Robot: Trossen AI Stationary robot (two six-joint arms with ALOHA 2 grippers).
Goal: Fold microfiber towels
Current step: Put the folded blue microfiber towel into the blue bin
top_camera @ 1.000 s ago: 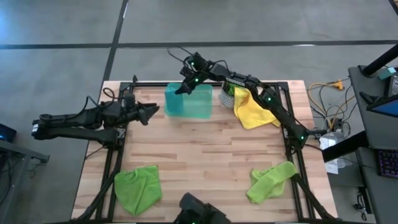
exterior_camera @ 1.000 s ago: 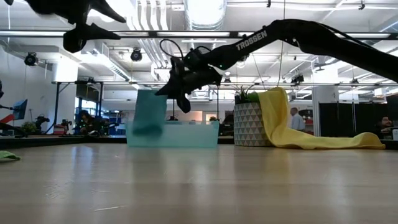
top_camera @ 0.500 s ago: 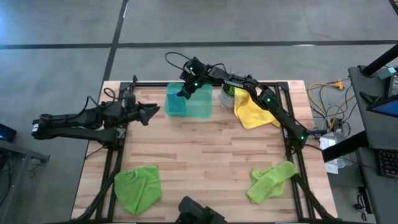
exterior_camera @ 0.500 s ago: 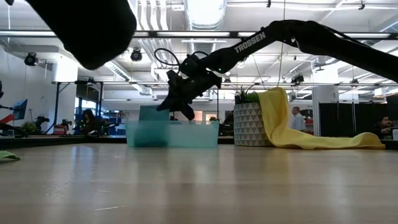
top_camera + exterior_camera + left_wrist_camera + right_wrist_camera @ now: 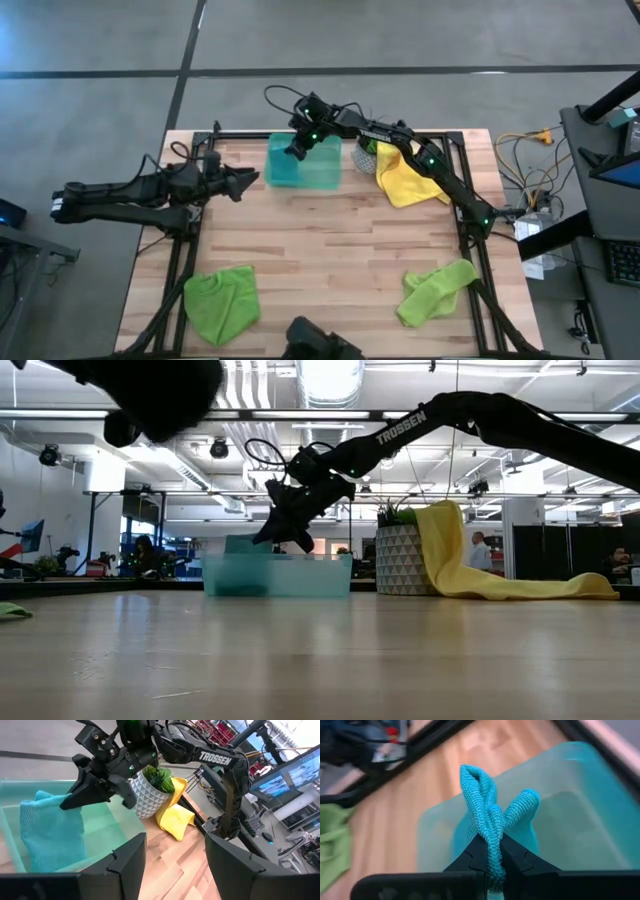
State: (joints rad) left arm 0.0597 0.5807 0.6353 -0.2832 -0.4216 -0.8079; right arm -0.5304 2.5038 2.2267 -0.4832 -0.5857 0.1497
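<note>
A teal-blue towel [image 5: 283, 166] sits bunched in the left end of a translucent green tray [image 5: 325, 172] at the table's far side. My right gripper [image 5: 297, 148] reaches over the tray and is shut on this towel [image 5: 492, 815]. A yellow towel [image 5: 402, 176] hangs over a plant pot [image 5: 365, 155], its lower part spread on the table. Two lime green towels [image 5: 222, 300] [image 5: 435, 290] lie crumpled near the front edge. My left gripper [image 5: 246, 179] hovers open left of the tray, holding nothing. My right gripper pinches a bunched fold at the teal towel's top [image 5: 490, 834] between its two fingers; several layers are gathered there. The fingers slant down from the table's right and far side. The towel's lower part [image 5: 50, 840] rests slack inside the tray's left end.
The white patterned plant pot [image 5: 145, 795] stands just right of the tray. A black frame rail [image 5: 190, 260] runs along the table's left and right sides. Bare wood [image 5: 330, 250] lies between the tray and the green towels.
My right gripper has tipped and sunk a little over the tray, still shut. The teal towel, which hung tall above the tray's rim, has dropped and slumped down into the tray's left end.
</note>
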